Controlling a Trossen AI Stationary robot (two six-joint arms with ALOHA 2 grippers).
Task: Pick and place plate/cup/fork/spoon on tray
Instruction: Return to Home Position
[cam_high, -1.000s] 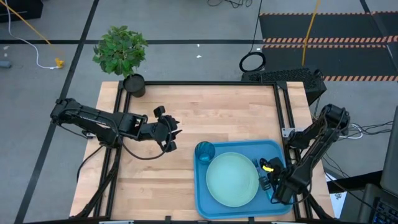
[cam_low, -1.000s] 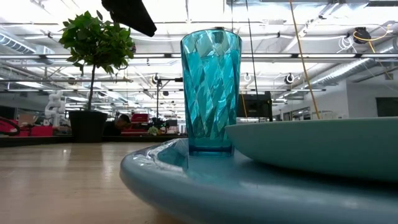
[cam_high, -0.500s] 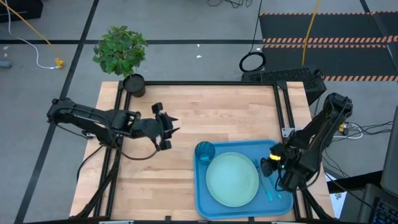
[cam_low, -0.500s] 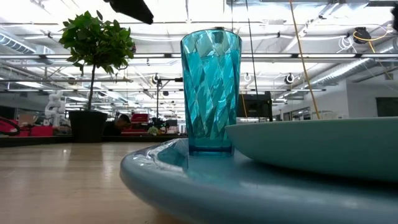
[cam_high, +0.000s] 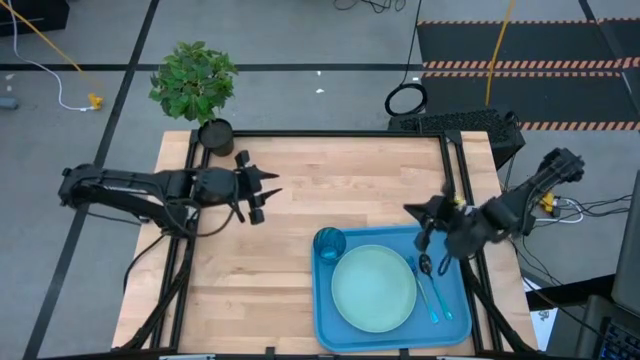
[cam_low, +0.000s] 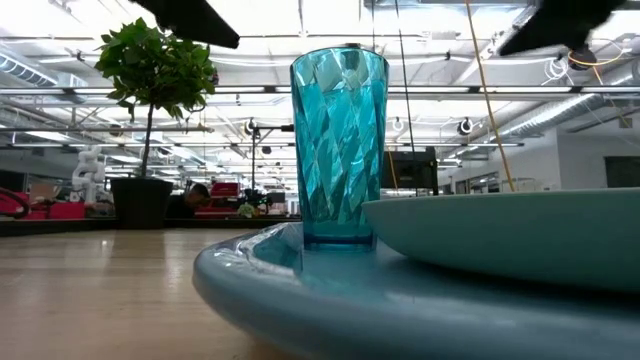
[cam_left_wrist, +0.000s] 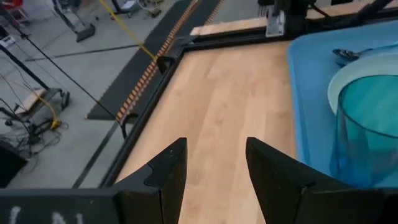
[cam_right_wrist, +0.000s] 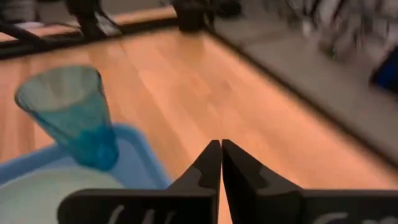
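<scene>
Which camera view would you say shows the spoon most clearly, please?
The high view: the spoon lies whole on the tray, right of the plate. The left wrist view catches only its bowl; the low and right wrist views miss it.

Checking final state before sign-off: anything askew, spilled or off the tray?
Nothing stands out. The plate, upright cup, spoon and fork all lie on the tray. The left gripper and right gripper hold nothing.

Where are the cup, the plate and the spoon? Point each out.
cup (cam_high: 329, 243): high view, on its open rim.
plate (cam_high: 373, 289): high view, on its bare middle.
spoon (cam_high: 425, 265): high view, on its dark bowl.
</scene>
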